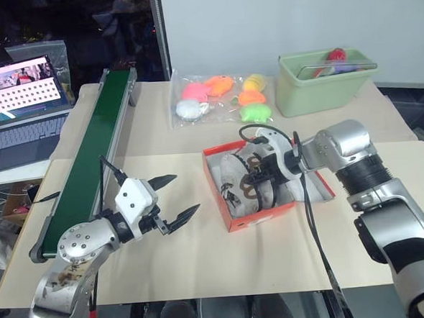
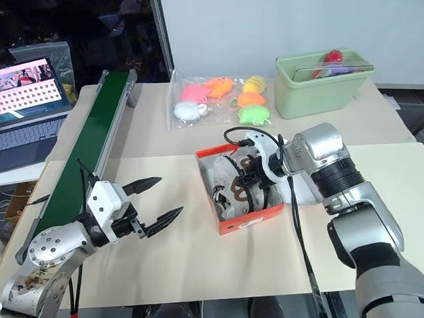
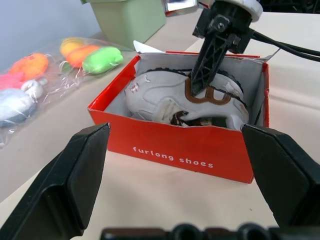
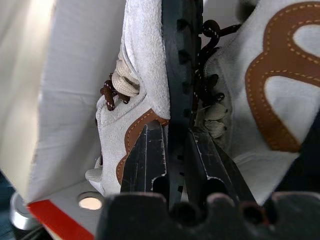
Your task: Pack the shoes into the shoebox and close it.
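The orange-red shoebox stands open on the paper-covered table, its lid folded out to the right under my right arm. Two cream shoes with brown trim and dark laces lie inside it. My right gripper reaches down into the box and is shut on the black sole of one shoe; the other shoe lies against it. My left gripper hovers level to the left of the box, pointing at its left wall, wide open and holding nothing.
A green conveyor belt runs along the left side, with a laptop beyond it. A clear bag of plush toys and a pale green bin sit behind the box.
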